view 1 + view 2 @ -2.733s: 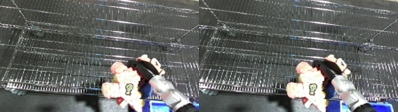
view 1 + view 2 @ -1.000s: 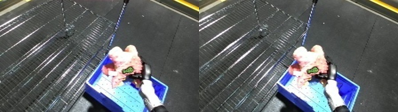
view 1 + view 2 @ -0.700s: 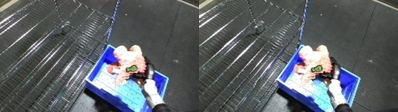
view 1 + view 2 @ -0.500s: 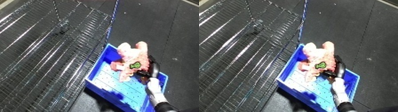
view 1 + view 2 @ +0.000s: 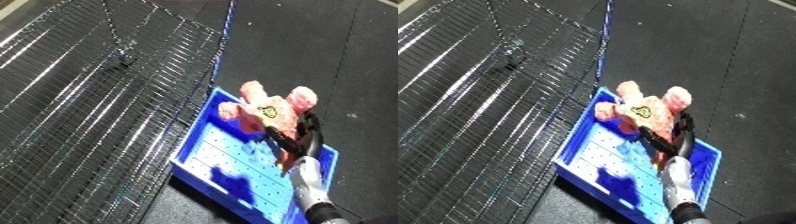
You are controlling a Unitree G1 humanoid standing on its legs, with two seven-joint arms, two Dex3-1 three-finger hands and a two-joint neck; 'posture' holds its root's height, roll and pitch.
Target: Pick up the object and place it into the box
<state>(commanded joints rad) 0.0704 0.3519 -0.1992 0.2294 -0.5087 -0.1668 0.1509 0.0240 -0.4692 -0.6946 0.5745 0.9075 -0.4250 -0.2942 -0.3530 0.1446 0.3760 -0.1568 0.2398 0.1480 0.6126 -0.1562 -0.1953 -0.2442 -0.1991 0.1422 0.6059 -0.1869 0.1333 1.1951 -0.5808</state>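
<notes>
Gripping the pink plush toy (image 5: 271,110), the right hand (image 5: 298,140) holds it over the blue bin (image 5: 213,165) (beside a wire rack (image 5: 89,100)).

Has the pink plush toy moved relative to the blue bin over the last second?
Yes. The pink plush toy, held in the right hand, has shifted toward the far end of the blue bin, still above its walls.

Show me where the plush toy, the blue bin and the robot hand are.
plush toy (image 5: 277,111): left eye view, on its pink body.
blue bin (image 5: 197,150): left eye view, on its left wall.
robot hand (image 5: 680,136): right eye view, on the black fingers beside the toy.
</notes>
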